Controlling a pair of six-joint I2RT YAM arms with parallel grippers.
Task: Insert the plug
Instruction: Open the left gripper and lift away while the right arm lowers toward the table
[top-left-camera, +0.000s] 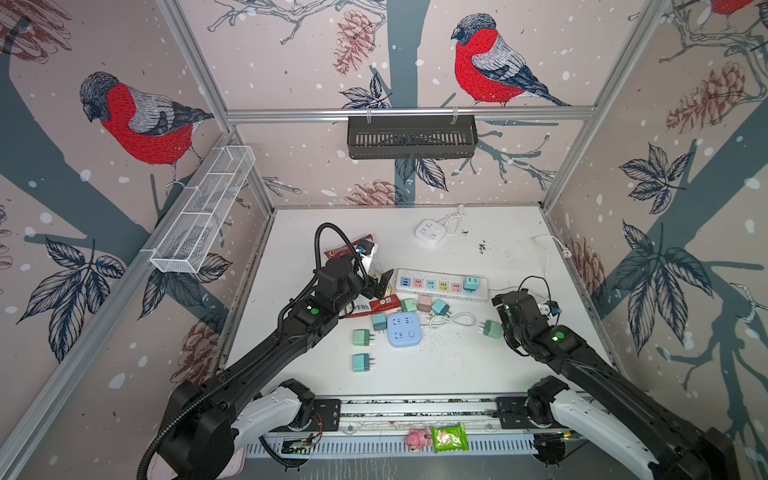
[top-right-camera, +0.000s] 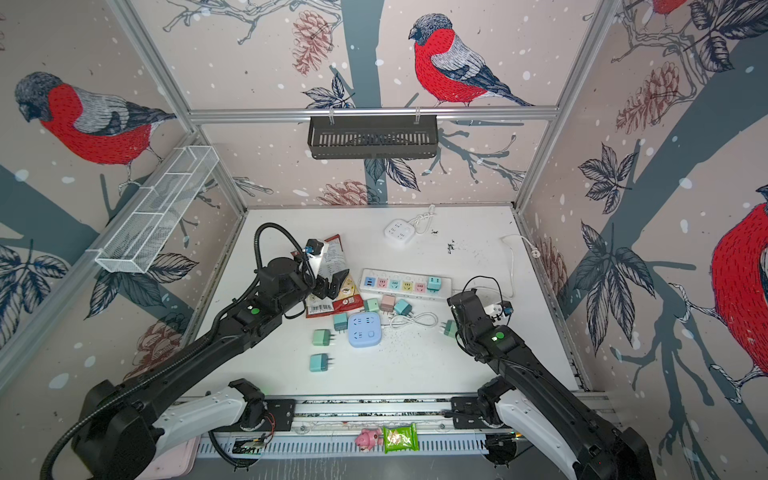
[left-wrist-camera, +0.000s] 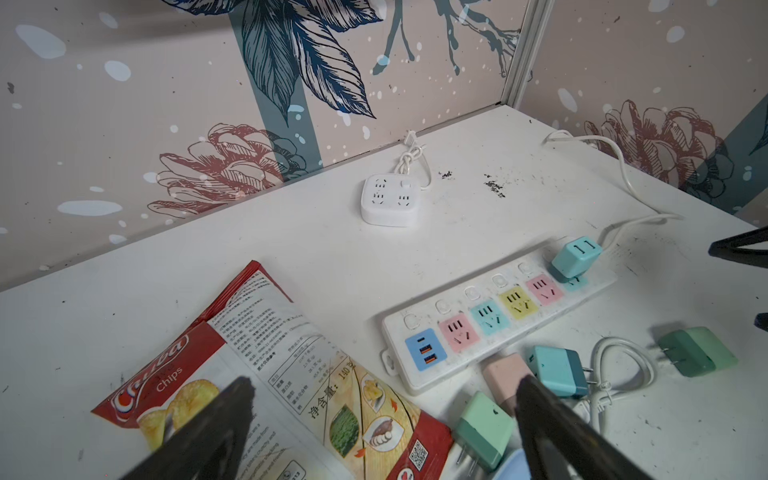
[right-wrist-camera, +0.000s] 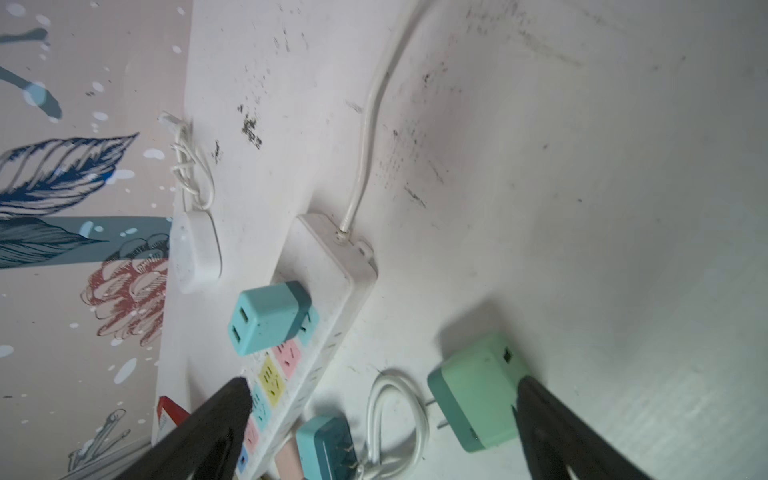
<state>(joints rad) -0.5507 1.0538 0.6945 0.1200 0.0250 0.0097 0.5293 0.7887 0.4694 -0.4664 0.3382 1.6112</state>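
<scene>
**A:** How do the grippers stand?

**B:** The right gripper (right-wrist-camera: 383, 383) has its jaws wide apart and holds nothing. A green plug (right-wrist-camera: 478, 390) lies on the table (right-wrist-camera: 582, 208) just beside one of its fingers (right-wrist-camera: 552, 424). The left gripper (left-wrist-camera: 384, 382) is also spread wide and empty, over the chips bag (left-wrist-camera: 249, 353).

**A:** And how far is the task?

**B:** One teal plug (left-wrist-camera: 575, 257) stands in the end socket of the power strip (left-wrist-camera: 490, 320), so I judge that part done, or nearly. Four coloured sockets are free, and several plugs lie loose near the strip.

**A:** What is unclear?

**B:** The teal plug leans a little, so I cannot tell if it sits fully in. In both top views the right gripper's fingers are hard to make out against the black arm.
</scene>
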